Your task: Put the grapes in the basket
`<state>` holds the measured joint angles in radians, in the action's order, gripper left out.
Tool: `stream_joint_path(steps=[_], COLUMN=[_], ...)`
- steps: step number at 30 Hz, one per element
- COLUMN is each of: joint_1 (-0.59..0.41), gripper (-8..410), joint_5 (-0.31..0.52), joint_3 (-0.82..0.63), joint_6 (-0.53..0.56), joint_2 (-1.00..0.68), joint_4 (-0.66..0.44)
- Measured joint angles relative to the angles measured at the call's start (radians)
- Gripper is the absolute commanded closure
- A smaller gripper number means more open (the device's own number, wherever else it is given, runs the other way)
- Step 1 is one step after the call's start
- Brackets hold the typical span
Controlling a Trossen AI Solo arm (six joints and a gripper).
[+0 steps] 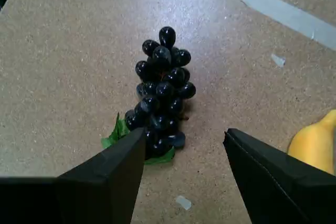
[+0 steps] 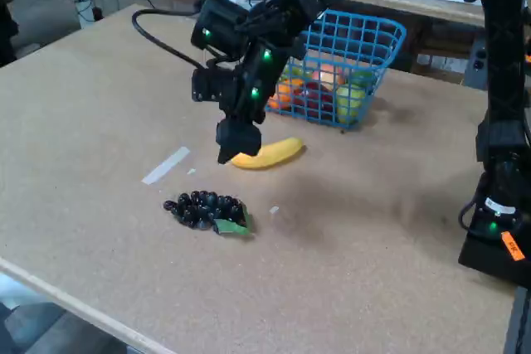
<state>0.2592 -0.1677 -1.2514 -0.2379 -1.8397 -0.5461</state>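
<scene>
bare table (image 2: pixel 108 105) all around the grapes (image 2: pixel 205 209), banana (image 2: pixel 267 154) lying between them and basket (image 2: pixel 353 60)

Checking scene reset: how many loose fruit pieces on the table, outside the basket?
2: grapes near the front edge, below the gripper; banana between them and the basket.

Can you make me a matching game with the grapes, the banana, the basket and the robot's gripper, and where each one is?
Things:
1. grapes
2. banana
3. basket
4. gripper

Places or states:
A. blue, at the far side of the table, holding other fruit
B. open, hanging in the air above the table
C. lying on the table nearest the front edge, green leaf at one end
D. yellow, lying on the table between the grapes and the basket

Pairs: 1-C, 2-D, 3-A, 4-B
</scene>
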Motion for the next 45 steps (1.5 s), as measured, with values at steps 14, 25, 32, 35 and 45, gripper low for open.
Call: stream_joint_path(steps=[14,25,32,35,45], joint_1=[0.055,0.088,0.092,0.095,0.099], gripper=[194,194,198,220,400], joint_5=[-0.039,-0.049,-0.049,-0.049,-0.045], joint_3=[0.001,-0.001,-0.003,-0.005,-0.002], joint_6=[-0.023,-0.015,0.008,0.018,0.027], joint_2=[-0.148,-0.241,-0.277,-0.289,-0.294], joint_4=[0.013,0.079,0.102,0.114,0.160])
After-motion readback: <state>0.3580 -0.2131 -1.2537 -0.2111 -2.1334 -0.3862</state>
